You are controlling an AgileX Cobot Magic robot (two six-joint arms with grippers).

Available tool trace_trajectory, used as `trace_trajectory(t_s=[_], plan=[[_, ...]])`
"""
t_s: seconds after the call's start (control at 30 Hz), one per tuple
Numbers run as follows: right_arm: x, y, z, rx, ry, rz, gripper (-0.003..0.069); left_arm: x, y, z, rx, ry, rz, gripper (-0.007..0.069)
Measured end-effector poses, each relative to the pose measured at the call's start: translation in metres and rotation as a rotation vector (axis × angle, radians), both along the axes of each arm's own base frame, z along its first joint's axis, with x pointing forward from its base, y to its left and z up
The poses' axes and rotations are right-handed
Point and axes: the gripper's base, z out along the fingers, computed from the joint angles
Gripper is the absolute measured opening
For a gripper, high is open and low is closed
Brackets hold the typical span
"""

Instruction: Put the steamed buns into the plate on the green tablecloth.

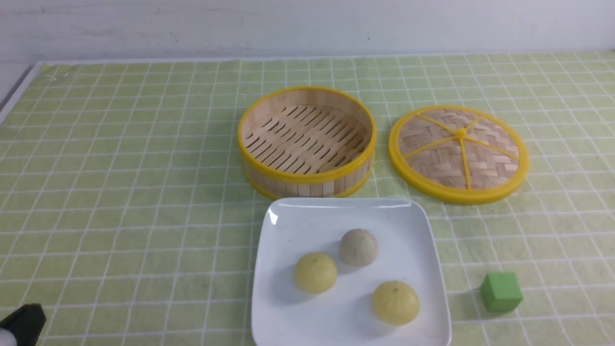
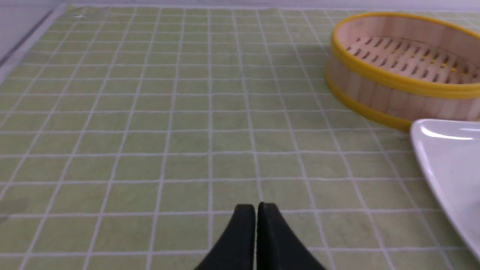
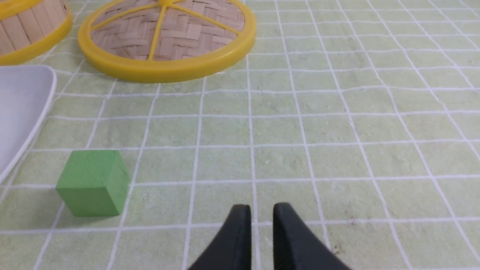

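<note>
Three steamed buns sit on the plate [image 1: 423, 226], all of them small smooth domes with a matte, slightly floury skin. The beige-grey bun [image 1: 358, 247] is faintly speckled; just beside it, nearly touching, is a pale yellow bun [image 1: 315, 272], and a second yellow bun [image 1: 396, 302] lies apart from both, nearer the front rim.

The plate is glossy white, square with rounded corners and a shallow raised rim that catches the light. It rests on the green tablecloth [image 1: 120, 192], a soft light-green cloth crossed by thin white lines into small squares, spread over the whole table.

The left tool [image 2: 256, 210] has its two black, tapering fingers pressed together with only a hairline seam between them, gripping nothing. It hangs low over bare cloth; the plate's corner lies off to one side ahead of it, and beyond that stands the steamer basket [image 2: 397, 80] — pale bamboo staves banded in yellow, with a slatted floor. In the front view only a dark corner of this arm shows at the bottom left edge.

The right tool [image 3: 261, 212] is nearly closed, a narrow slit left between its black fingers, and holds nothing. Near it, to one side, stands a matte green cube [image 3: 92, 182] with crisp edges, just beside the plate's rim. Farther ahead lies the round lid [image 3: 168, 35] — herringbone-woven bamboo under yellow spokes and a thick yellow ring.
</note>
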Motion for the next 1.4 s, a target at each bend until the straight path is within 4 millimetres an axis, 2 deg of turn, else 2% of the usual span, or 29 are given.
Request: trace_trajectory(t_s=[0.13, 0.27, 1.4], plan=[[0.0, 0.0, 0.0, 0.0, 0.0, 0.0, 0.0121, -0.004, 0.006, -0.021, -0.019, 0.007, 0.092, 0.0037], [0.0, 0.0, 0.0, 0.0, 0.0, 0.0, 0.0128, -0.006, 0.007, -0.03, -0.028, 0.067, 0.113, 0.0041], [0.0, 0.0, 0.0, 0.0, 0.0, 0.0, 0.0161, -0.006, 0.007, -0.03, -0.028, 0.07, 0.115, 0.0065]])
